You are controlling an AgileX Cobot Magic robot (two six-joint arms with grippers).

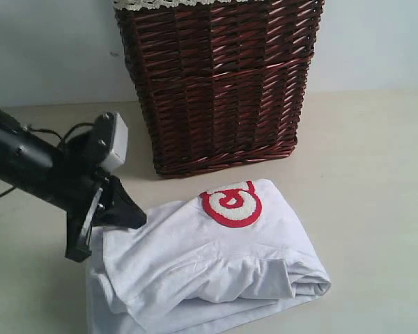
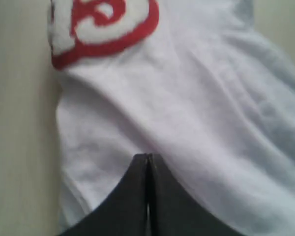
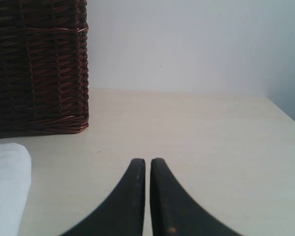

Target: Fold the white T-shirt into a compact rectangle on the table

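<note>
Lying folded in a rumpled, layered bundle, the white T-shirt [image 1: 195, 257] shows a fuzzy white letter [image 1: 231, 203] ringed in red. Long axis runs across the exterior view, lettered edge toward the wicker basket [image 1: 216, 90]. It rests on the table [image 1: 376, 174] near the basket. Left gripper [image 1: 136, 219]: jaws pressed together at the shirt's left edge. Right gripper [image 3: 147, 162]: jaws together, empty

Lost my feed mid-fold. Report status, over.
Left gripper shut, tips at edge of the white T-shirt, pinch unconfirmed. Right gripper shut over the table, off the shirt. Shirt loosely folded, bunched. Wicker basket close behind.
</note>
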